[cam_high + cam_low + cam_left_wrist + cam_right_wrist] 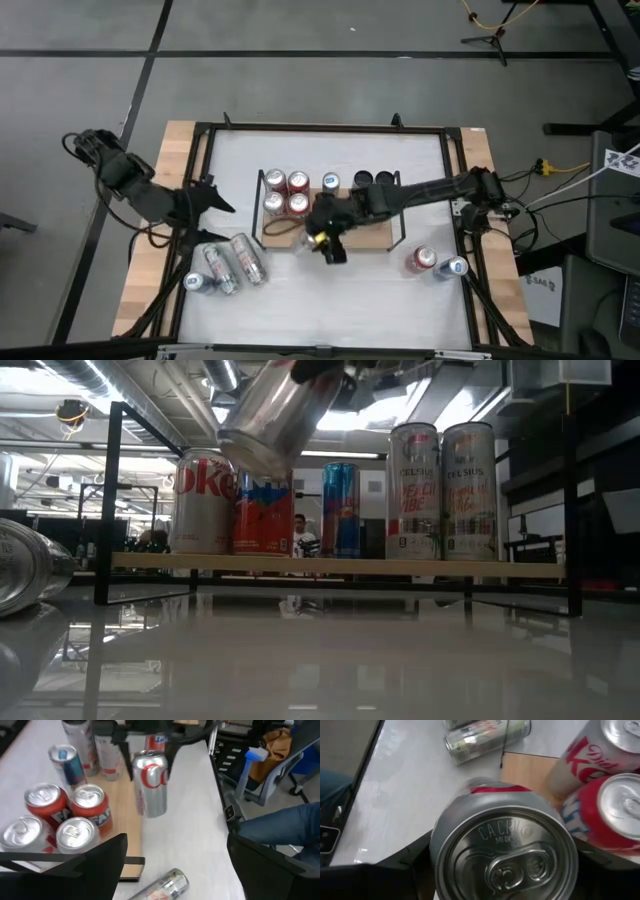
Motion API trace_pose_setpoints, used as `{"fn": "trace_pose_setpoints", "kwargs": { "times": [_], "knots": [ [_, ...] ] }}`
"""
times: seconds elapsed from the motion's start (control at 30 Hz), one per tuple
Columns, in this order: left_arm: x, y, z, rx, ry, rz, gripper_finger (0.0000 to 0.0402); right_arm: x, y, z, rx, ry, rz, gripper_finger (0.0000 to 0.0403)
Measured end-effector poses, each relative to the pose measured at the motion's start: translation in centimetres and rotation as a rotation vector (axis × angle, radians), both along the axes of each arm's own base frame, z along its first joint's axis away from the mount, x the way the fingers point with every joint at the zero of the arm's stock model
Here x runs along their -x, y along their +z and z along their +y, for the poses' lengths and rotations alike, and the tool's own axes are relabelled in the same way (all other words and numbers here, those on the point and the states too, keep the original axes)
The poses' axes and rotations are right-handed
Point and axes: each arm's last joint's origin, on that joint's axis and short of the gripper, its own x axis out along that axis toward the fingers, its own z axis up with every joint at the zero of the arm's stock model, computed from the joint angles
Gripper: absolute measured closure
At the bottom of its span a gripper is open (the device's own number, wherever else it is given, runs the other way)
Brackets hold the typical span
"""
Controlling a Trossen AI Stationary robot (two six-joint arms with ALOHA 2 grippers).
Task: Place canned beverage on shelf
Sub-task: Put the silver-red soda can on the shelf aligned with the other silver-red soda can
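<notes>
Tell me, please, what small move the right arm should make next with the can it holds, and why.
Probably carry it a little farther over the shelf and level it before lowering. The right gripper holds the silver can tilted in the air near the board's front edge, beside the four red-and-silver cans, with bare wood free next to them.

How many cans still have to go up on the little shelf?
Seven cans already stand on the shelf: four red and silver ones, a blue one and two tall dark-topped ones. The right gripper holds a silver can in the air at the shelf's front edge. Five are left on the table: two lying and one standing by the waiting left gripper, two standing at the right.
</notes>
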Motion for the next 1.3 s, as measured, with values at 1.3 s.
{"fn": "trace_pose_setpoints", "kwargs": {
  "times": [1.3],
  "knots": [
    [1.1,-6.4,2.8,0.081,0.087,-0.082,0.0066,-6.3,-2.7,-2.7,0.226,0.139,0.018,0.0101]
  ]
}}
